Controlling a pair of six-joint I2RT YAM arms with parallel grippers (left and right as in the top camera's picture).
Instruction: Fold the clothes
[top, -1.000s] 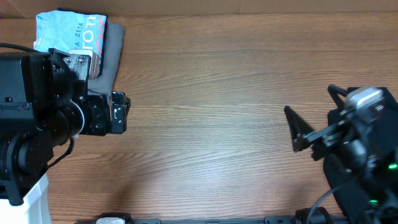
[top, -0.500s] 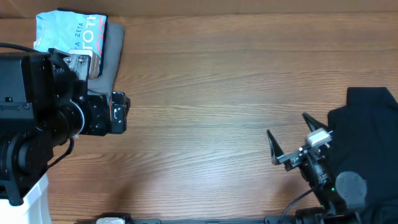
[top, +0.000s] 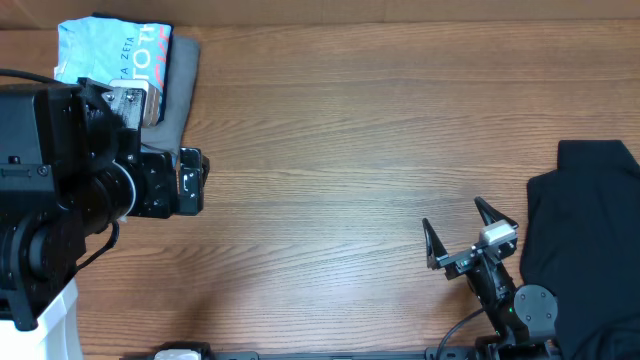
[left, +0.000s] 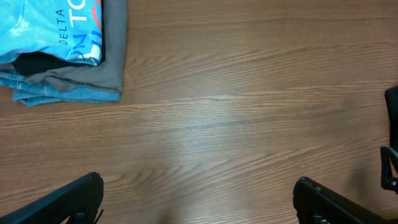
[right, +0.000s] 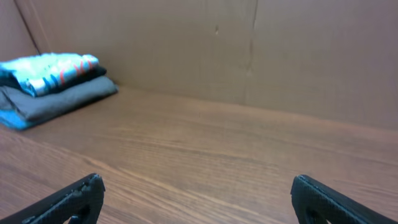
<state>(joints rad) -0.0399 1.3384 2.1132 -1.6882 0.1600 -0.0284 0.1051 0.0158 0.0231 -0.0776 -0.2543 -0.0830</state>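
The left arm (top: 60, 190) fills the left side of the overhead view, a bulky black body over a white base, reaching toward the right of the frame. The left jaws are spread wide and grasp nothing. In the left wrist view their two dark tips sit in the lower corners with only bare wood between them.

The right arm (top: 510, 300) sits low in the lower right of the overhead view and points up and to the left. The right jaws are also released, their tips splayed well apart over bare wood and holding nothing. In the right wrist view the tips again frame the lower corners.

The counter (top: 340, 140) is brown wood with the grain running across the frame. A folded stack (top: 130, 70) lies in its upper left corner, just beside the left arm. On top is a sky-blue T-shirt (top: 100, 45) with white and orange-red lettering. A grey piece (top: 182, 80) lies under it, and in the left wrist view a denim-blue layer (left: 62, 94) shows at the bottom.

A black garment (top: 590, 220) lies loose and unfolded at the right edge, just beside the right arm and well apart from the stack.

Behind the counter, the right wrist view shows a plain brown wall (right: 186, 43) with a vertical seam.
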